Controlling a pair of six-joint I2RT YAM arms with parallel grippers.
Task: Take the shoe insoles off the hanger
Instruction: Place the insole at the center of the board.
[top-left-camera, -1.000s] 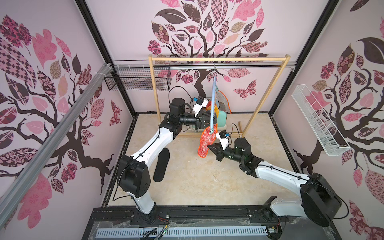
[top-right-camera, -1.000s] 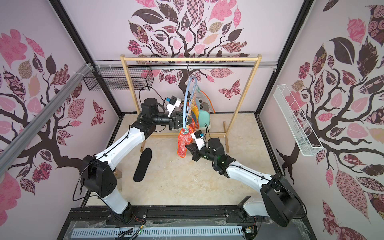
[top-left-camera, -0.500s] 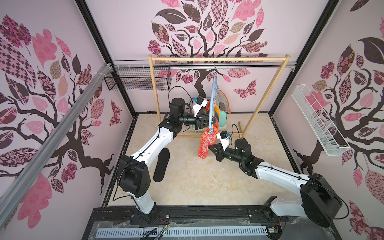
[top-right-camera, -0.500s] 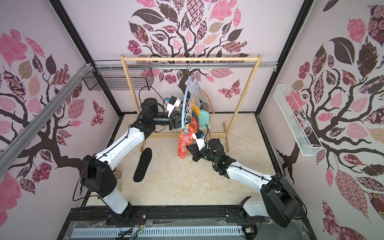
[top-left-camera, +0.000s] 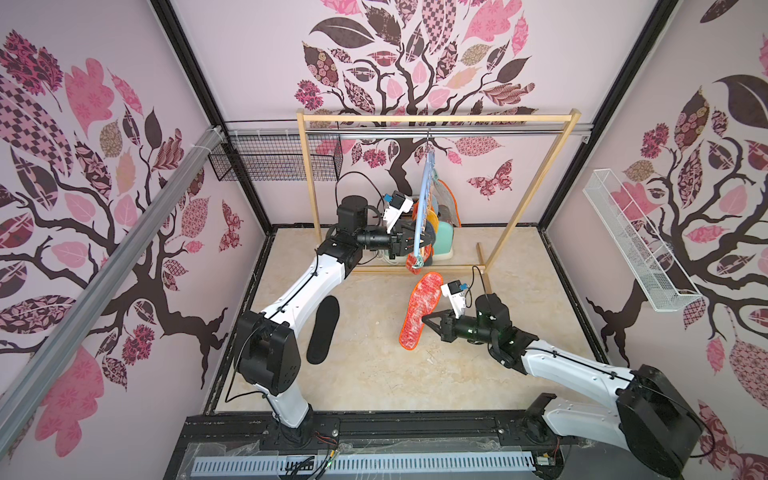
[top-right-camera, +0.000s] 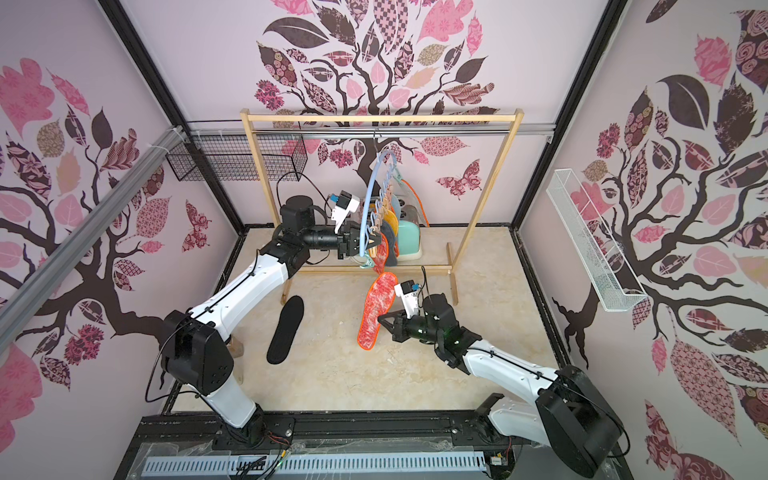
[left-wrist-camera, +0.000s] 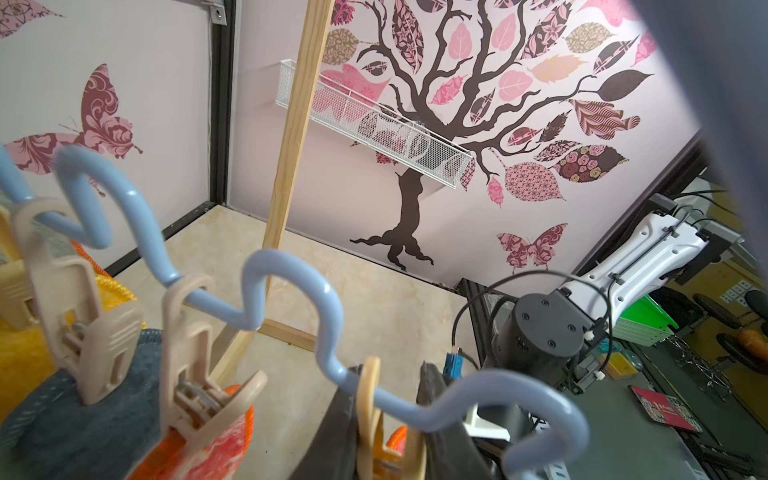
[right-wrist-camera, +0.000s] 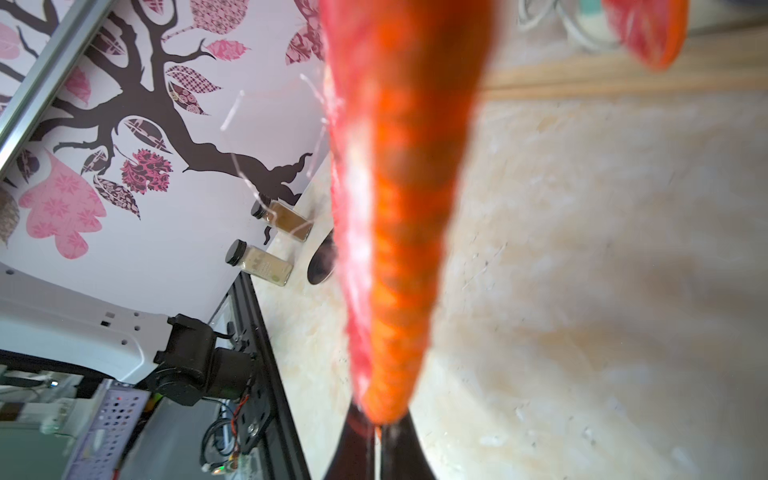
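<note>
Right gripper (top-left-camera: 425, 319): jaws are closed on the long edge of a red-white mottled insole (top-left-camera: 420, 312) with orange edging. In both top views this insole sits just clear of the hanger's low end, out over the marble-patterned floor (top-left-camera: 374, 374). Whether it touches the floor cannot be told. In the right wrist view it appears edge-on and blurred (right-wrist-camera: 395, 208), running away from the closed fingertips (right-wrist-camera: 361, 440).

Left gripper (top-left-camera: 419, 243): raised at the low end of the hanger. In the left wrist view its dark fingers (left-wrist-camera: 336, 436) stand almost together, pressing a beige clothespin (left-wrist-camera: 369, 407) between them. The clothespin hangs on the wavy blue bar (left-wrist-camera: 291, 270).

The pale blue hanger hangs by its hook from the wooden garment rack (top-left-camera: 436, 118), turned nearly edge-on to the camera. Clipped to it are a mustard yellow insole (top-left-camera: 432, 218), a dark grey insole (left-wrist-camera: 62, 407) and a second red-white insole (left-wrist-camera: 208, 453).

A black insole (top-left-camera: 323, 330) lies flat on the floor beside the left arm, apart from the rack.
</note>
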